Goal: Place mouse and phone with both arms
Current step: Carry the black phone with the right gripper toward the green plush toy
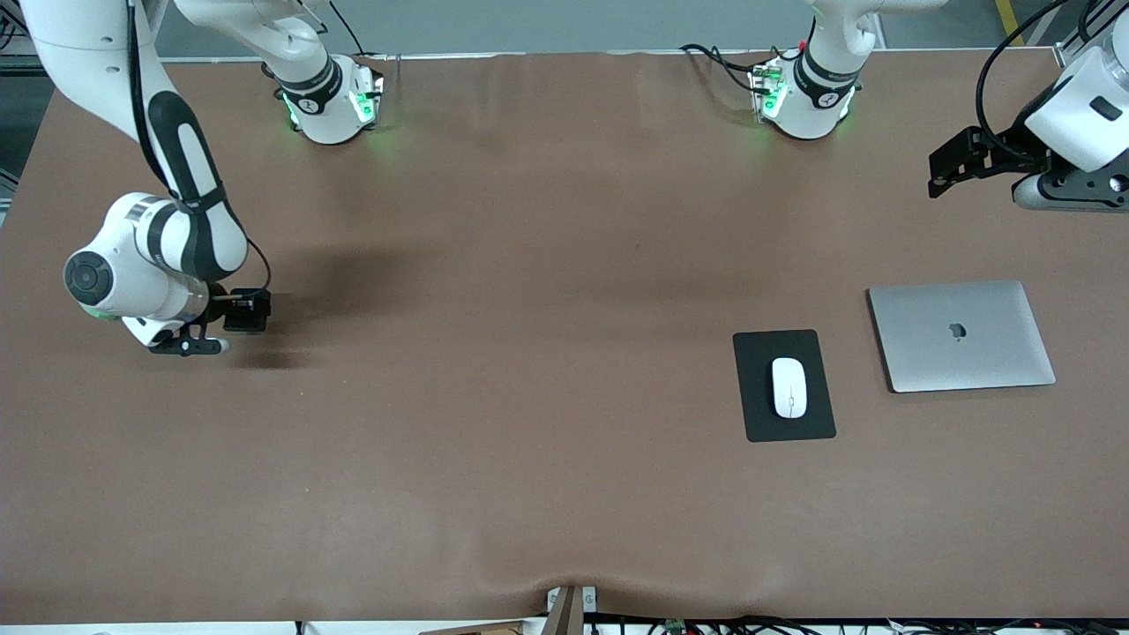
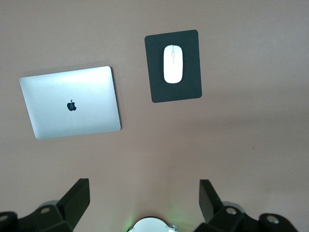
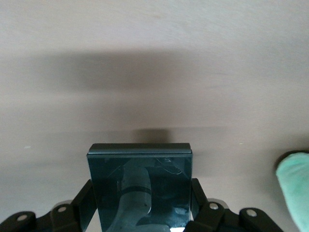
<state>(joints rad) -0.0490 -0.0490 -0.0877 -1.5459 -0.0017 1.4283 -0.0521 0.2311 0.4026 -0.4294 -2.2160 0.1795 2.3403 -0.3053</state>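
The white mouse lies on a black mouse pad toward the left arm's end of the table; it also shows in the left wrist view. My right gripper is shut on the black phone, which sticks out between its fingers a little above the bare table. In the front view this gripper is over the right arm's end of the table, and the hand hides most of the phone. My left gripper is open and empty, held high over its end of the table.
A closed silver laptop lies beside the mouse pad, toward the left arm's end; it also shows in the left wrist view. The brown table stretches between the two arms. A pale green shape shows at the edge of the right wrist view.
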